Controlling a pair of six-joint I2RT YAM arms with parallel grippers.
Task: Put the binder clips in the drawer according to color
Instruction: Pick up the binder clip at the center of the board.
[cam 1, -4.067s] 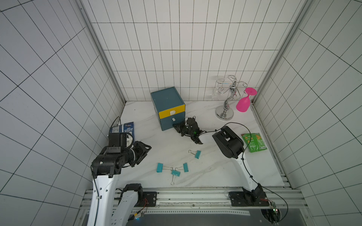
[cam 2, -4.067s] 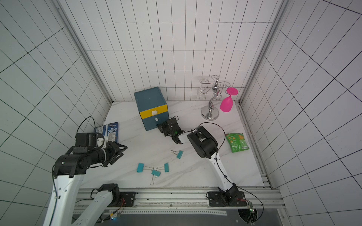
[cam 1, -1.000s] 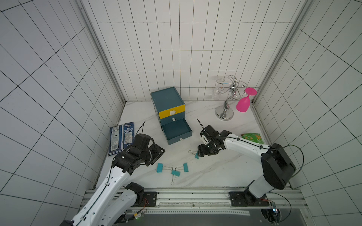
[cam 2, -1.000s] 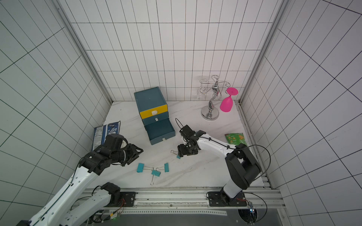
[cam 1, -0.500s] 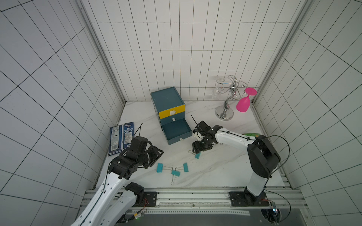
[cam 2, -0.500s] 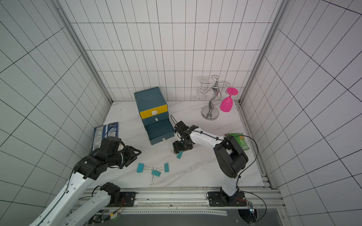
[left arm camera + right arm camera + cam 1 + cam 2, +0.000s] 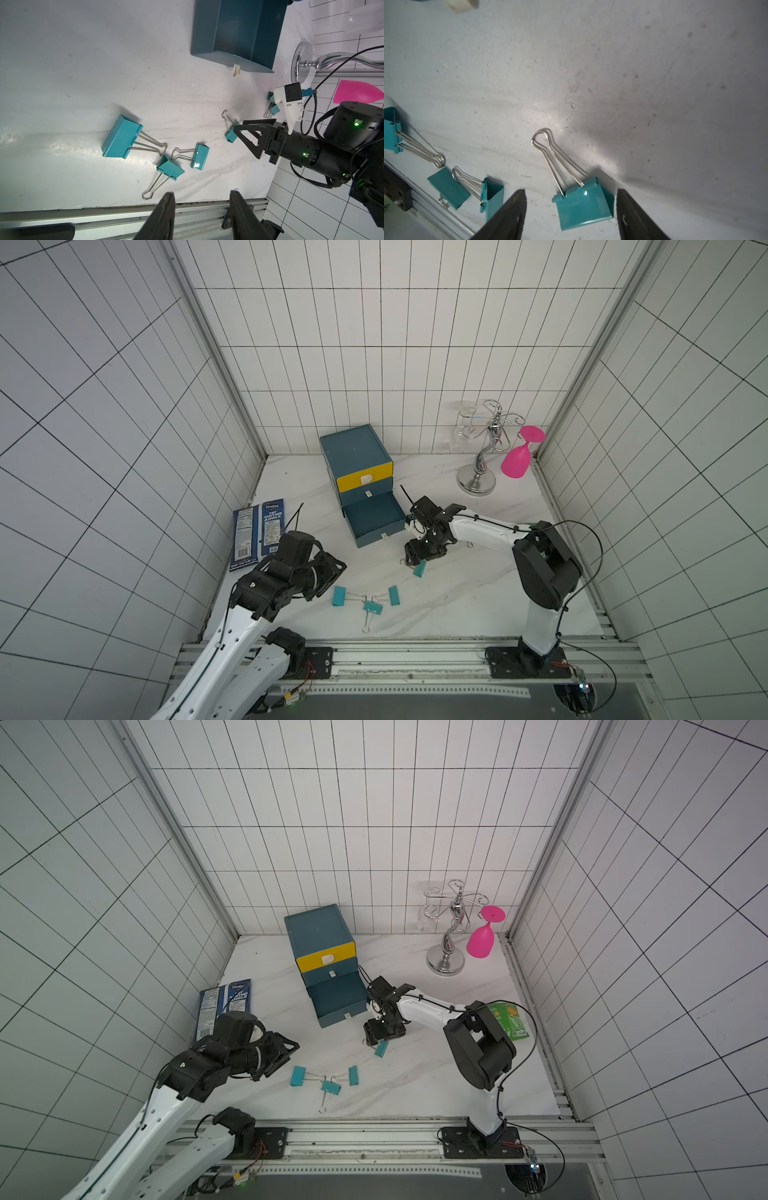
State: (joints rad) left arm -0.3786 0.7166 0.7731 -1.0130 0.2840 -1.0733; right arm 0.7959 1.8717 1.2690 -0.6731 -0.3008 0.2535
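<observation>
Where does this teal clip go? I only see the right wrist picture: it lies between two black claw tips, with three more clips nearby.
Observer: Both top views show a drawer cabinet; its lowest drawer, teal, stands pulled open next to the right claw.
Operator: Is the other arm busy?
Observer: No, the left claw hangs open and empty beside those three clips.
Operator: Any clips I miss?
Observer: Two more teal clips lie beyond the right arm, seen from the left wrist.
</observation>
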